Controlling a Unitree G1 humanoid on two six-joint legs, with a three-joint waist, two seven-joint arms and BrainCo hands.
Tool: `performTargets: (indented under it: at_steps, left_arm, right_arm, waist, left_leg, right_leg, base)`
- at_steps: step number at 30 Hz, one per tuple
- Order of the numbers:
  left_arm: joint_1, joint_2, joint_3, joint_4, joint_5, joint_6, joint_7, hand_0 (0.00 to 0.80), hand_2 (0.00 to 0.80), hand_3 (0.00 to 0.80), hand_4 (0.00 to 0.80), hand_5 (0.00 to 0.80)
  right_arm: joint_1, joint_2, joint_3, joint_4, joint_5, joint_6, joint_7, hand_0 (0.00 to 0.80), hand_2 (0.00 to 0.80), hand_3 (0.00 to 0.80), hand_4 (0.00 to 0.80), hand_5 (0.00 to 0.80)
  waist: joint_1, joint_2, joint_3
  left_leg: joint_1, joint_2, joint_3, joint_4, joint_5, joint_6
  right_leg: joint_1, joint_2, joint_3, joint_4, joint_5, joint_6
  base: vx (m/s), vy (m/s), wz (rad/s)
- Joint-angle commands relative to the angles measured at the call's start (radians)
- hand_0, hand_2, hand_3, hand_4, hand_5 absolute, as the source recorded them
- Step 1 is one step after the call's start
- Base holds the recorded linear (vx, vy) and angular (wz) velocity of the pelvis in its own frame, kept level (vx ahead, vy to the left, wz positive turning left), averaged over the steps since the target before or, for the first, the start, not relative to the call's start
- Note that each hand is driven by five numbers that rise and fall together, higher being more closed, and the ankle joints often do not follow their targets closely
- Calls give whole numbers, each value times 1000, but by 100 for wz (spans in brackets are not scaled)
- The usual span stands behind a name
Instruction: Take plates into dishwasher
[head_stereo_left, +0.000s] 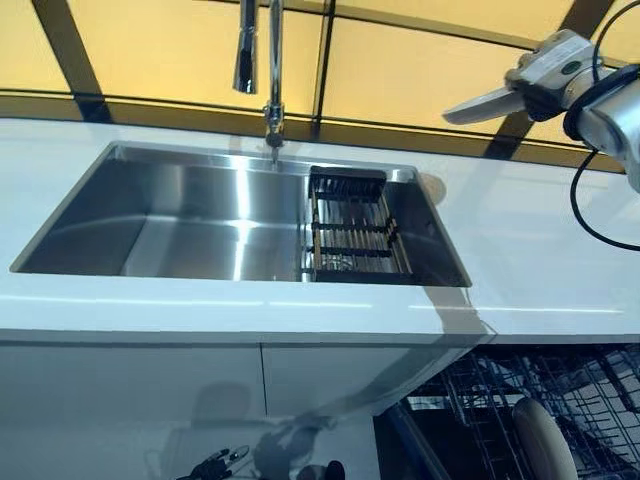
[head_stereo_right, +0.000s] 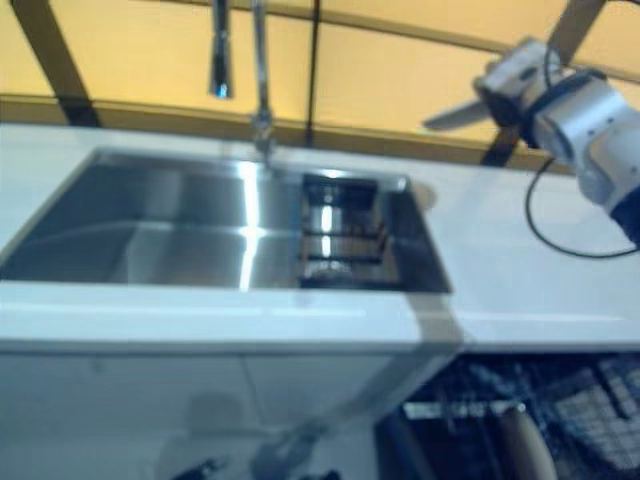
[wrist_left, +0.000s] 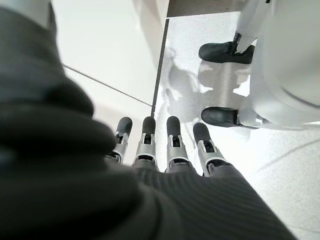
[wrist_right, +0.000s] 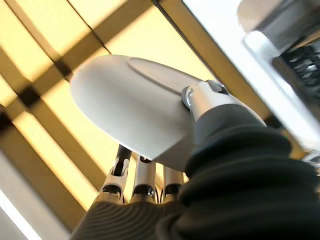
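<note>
1. Step in hand: carry. The right hand (head_stereo_left: 548, 72) is raised high above the worktop (head_stereo_left: 540, 250), right of the sink (head_stereo_left: 150, 215), holding a white plate (wrist_right: 130, 107).
2. Right fingers (wrist_right: 145, 175) lie straight under the plate with the thumb (wrist_right: 200, 97) clamped over its rim: a pinch grip.
3. Next move, my guess: swing the plate down and right to the open dishwasher rack (head_stereo_left: 560, 400) below the worktop edge, and turn it on edge to drop between the tines.
4. One plate in rack (head_stereo_left: 545, 440) already stands there.
5. Left hand (wrist_left: 165, 145) hangs low by the floor, fingers straight and relaxed, empty.
6. Hard to make out: rack is cut off at the frame, free slots unclear; the drying rack (head_stereo_left: 350, 235) in the sink looks empty.
</note>
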Motion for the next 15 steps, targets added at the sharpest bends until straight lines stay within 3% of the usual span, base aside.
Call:
performTargets:
  at_steps: [1, 8, 15]
  left_arm:
    - [-31, 9, 13, 32, 40, -8, -27, 0, 0, 0, 0, 0]
    - [-20, 26, 27, 34, 56, -11, -57, 0, 0, 0, 0, 0]
    - [-10, 37, 35, 36, 78, -15, -65, 0, 0, 0, 0, 0]
  right_arm:
    - [-38, -87, -54, 127, 59, 60, -40, 800, 800, 800, 800, 800]
    - [129, -202, -195, 198, 145, 26, -67, 800, 800, 800, 800, 800]
    - [271, -260, -306, 233, 225, -9, -70, 800, 800, 800, 800, 800]
  waist:
    - [0, 5, 6]
    - [-24, 2, 8]
    - [-45, 4, 21]
  left_leg:
    - [34, -23, -11, -2, -113, 40]
    - [41, -16, 17, -2, -121, 46]
    - [51, -7, 43, -2, -125, 48]
  right_leg:
    - [94, 28, 7, 3, -100, 72]
    - [93, 37, 31, 3, -92, 78]
    - [93, 43, 45, 3, -87, 84]
  base:
    - [64, 5, -27]
    - [18, -30, -14]
    - [-3, -47, -10]
